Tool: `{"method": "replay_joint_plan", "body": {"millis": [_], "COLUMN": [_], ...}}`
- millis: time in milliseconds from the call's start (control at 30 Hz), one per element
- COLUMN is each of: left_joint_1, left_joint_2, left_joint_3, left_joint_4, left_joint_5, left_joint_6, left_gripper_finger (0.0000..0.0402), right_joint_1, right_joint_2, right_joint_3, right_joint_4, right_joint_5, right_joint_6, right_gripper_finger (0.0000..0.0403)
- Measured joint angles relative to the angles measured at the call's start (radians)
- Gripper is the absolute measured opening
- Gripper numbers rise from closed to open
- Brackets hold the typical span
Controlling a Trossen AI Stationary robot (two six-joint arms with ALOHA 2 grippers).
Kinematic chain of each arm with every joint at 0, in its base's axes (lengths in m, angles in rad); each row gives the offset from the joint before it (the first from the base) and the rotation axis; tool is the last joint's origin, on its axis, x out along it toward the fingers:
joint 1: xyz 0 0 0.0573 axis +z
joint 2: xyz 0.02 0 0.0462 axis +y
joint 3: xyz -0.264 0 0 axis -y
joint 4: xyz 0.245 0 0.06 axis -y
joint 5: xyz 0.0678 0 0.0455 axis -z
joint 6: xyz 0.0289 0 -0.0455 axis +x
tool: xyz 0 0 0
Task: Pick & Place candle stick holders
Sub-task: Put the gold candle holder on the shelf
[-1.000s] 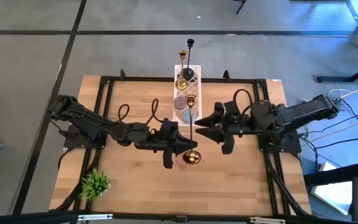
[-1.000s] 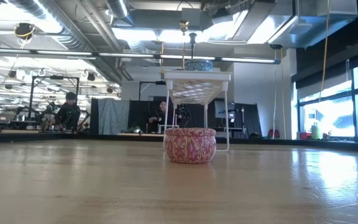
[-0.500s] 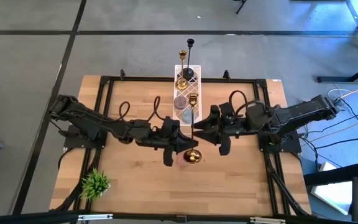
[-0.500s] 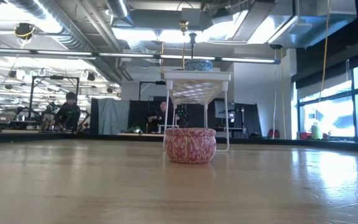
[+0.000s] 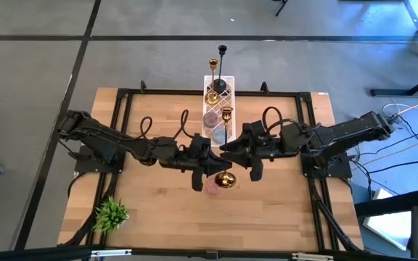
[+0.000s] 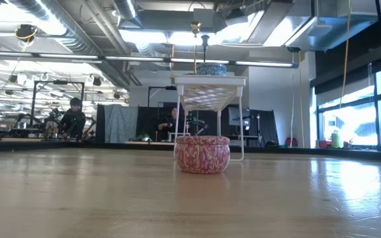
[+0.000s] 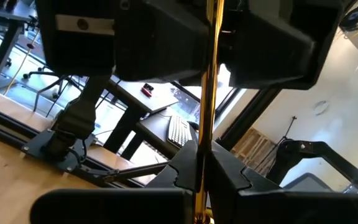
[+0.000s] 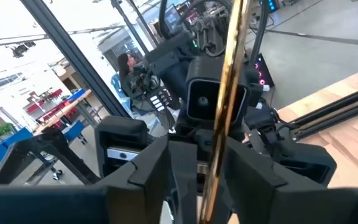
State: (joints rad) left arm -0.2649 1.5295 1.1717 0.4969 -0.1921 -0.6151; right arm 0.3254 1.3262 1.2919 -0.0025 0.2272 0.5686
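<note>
Pale wood surface [image 5: 158, 210], black-framed, grey floor all round, open workshop beyond. Near centre, left hand [image 5: 212, 171] pinching gold candle stick holder [image 5: 226, 156] low on stem; right hand [image 5: 228, 148] half-spread around stem. Green plant [image 5: 111, 213] at near-left corner.

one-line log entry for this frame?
left gripper: shut on gold candle stick holder | right gripper: fingers around its stem, grip unclear | rack: two holders standing

Both arms reach to table centre, left gripper [image 5: 210, 169] clamped, right gripper [image 5: 229, 148] facing it.
</note>
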Motion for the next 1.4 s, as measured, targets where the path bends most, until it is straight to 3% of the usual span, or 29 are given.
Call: {"method": "replay_joint_plan", "body": {"millis": [400, 567, 800, 967, 1200, 1400], "left_joint_1": [-0.001, -0.002, 0.008, 0.023, 0.023, 0.007], "left_joint_2": [0.0, 0.0, 0.0, -0.01, -0.058, -0.104], "left_joint_3": [0.0, 0.0, 0.0, 0.001, 0.002, 0.0], "left_joint_4": [-0.007, -0.01, -0.002, -0.044, -0.232, -0.336], "left_joint_5": [0.004, -0.028, -0.082, -0.087, -0.257, -0.468], "left_joint_6": [-0.006, 0.0, 0.015, 0.014, -0.04, 0.016], "left_gripper_finger": [0.0011, 0.0013, 0.0059, 0.0071, 0.0073, 0.0074], "right_joint_1": [-0.018, -0.018, -0.017, -0.017, -0.002, 0.004], "right_joint_2": [0.003, 0.003, 0.005, -0.001, -0.022, -0.028], "right_joint_3": [0.0, 0.0, 0.0, 0.0, -0.001, 0.0], "right_joint_4": [-0.012, -0.016, -0.06, -0.103, -0.141, -0.211], "right_joint_5": [-0.022, -0.021, 0.017, 0.064, 0.216, 0.338], "right_joint_6": [-0.001, -0.008, -0.029, -0.024, -0.067, -0.06], "right_gripper_finger": [0.0031, 0.0024, 0.0022, 0.0022, 0.0021, 0.0021]}}
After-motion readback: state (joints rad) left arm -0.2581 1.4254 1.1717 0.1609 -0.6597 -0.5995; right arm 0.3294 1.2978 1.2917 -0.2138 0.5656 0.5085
